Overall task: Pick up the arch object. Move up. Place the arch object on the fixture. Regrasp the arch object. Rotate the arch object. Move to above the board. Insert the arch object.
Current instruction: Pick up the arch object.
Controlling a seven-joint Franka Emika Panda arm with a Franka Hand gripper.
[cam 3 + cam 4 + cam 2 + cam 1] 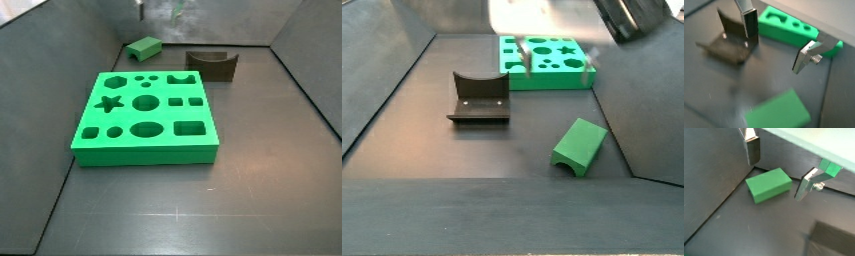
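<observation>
- In a wrist view, the gripper (pixel 777 170) is open above the arch object (pixel 769 184), nothing held.
- In a side view, the arch object (pixel 579 145) lies on the floor, right of the fixture (pixel 478 99), nearer than the board (pixel 544 60).
- It seems stiff, light and smooth; gripping its long flat sides is probably safest.

The arch object (pixel 580 146) is showing a plain, unpatterned green, matching the board (pixel 144 120), which is presenting a bright green top broken only by darker shaded cutouts. The fixture (pixel 478 100) is reading dark brown, close to black in a side view. The gripper (pixel 777 170) is displaying silver fingers (pixel 806 184) with dark pads, hanging above the arch object. The floor (pixel 254 190) is appearing uniform dark grey, with walls of the same tone.
</observation>
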